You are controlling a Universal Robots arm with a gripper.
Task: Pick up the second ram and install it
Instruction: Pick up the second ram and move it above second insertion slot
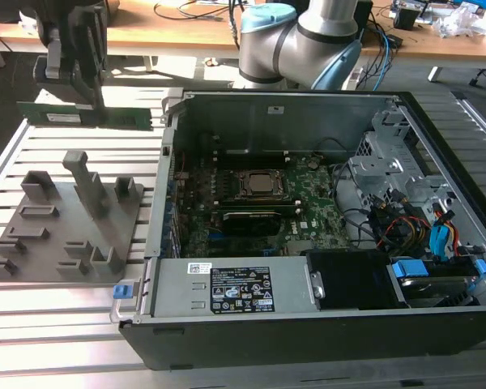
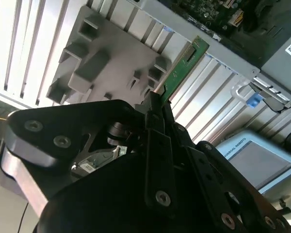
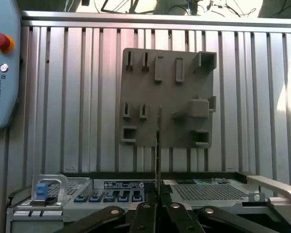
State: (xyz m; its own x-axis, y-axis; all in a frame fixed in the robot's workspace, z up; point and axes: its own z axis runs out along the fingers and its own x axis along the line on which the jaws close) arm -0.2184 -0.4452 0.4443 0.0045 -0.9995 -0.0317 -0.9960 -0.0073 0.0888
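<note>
Currently the gripper [image 1: 87,102] is clamping the second ram [image 1: 130,119], holding it level over the gray tray [image 1: 65,231] at the exterior view's left; rightward the open computer case [image 1: 164,190] is lying close by; with so narrow a pinch, the stick could be tilting or slipping and clipping the case wall.

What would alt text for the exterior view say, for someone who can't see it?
A gripper holds a green ram stick level in the air above a grey holder plate on a slatted table. Toward the exterior view's right lies an open computer case, its motherboard exposed.
</note>
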